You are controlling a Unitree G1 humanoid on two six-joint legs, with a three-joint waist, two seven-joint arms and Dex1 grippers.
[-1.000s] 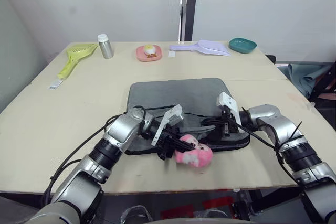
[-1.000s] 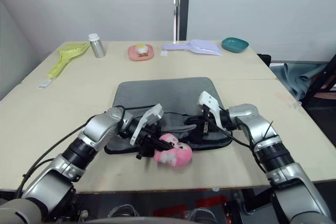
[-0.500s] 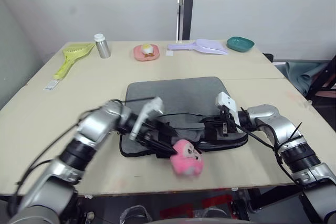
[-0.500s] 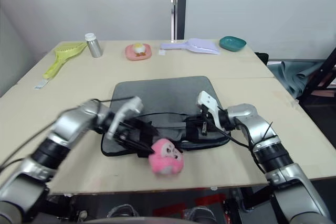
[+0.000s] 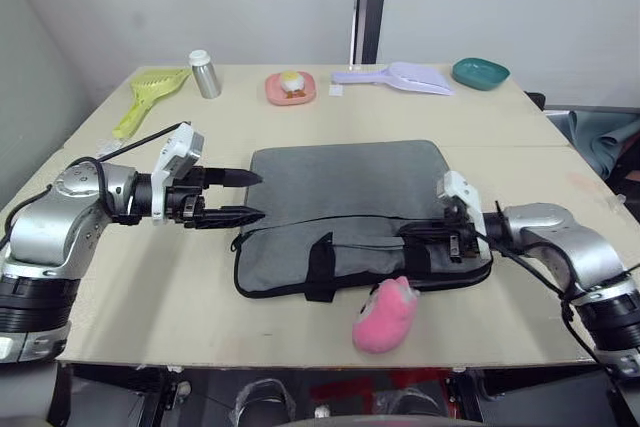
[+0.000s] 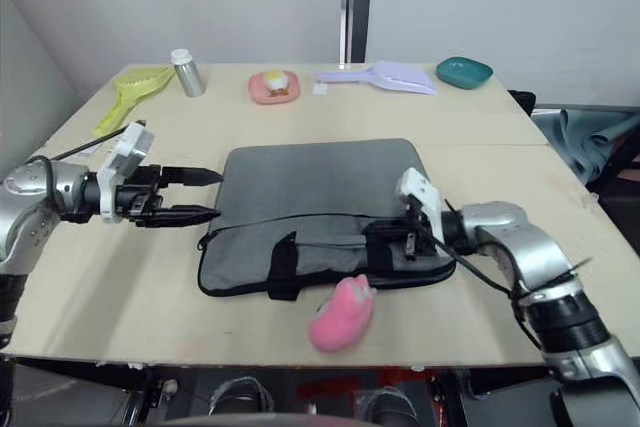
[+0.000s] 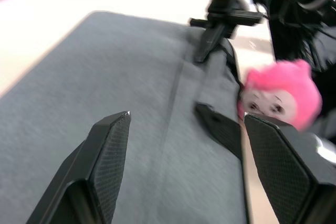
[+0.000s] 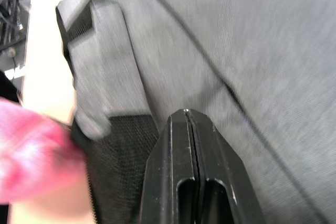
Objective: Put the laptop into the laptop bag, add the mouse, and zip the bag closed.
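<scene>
Two grippers at the laptop bag (image 5: 350,202): left gripper (image 5: 250,195) spread beside its edge; right gripper (image 5: 425,237) pressed together at the zipper edge. Step judged: zipping; next needs a steady pull.

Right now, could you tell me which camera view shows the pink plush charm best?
The left eye view: the whole pink plush charm lies unobstructed on the table by the laptop bag. The right eye view shows it similarly. The left wrist view shows its face, blurred; the right wrist view catches a pink blur.
</scene>
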